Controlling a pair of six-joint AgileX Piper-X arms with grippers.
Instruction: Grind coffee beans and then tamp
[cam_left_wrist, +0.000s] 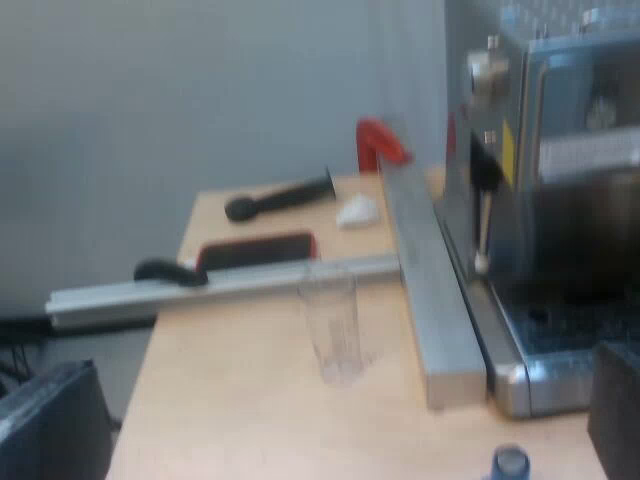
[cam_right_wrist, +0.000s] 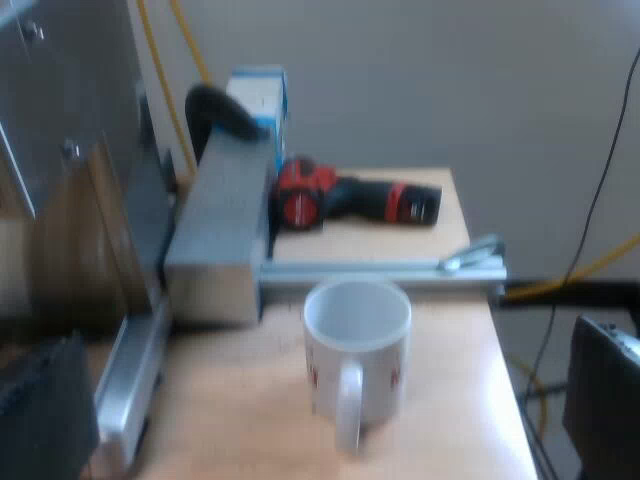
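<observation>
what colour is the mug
The mug is white with small red markings on its side, best seen in the right wrist view.

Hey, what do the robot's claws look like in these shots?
The left claw has two blocky fingers, black and matte, no markings visible. The right claw has the same black fingers, one with a paler grey edge along its tip.

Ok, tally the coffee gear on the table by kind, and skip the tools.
Coffee machine: 1
Measuring glass: 1
Mug: 1
Blue tamper: 1
Total: 4
</observation>
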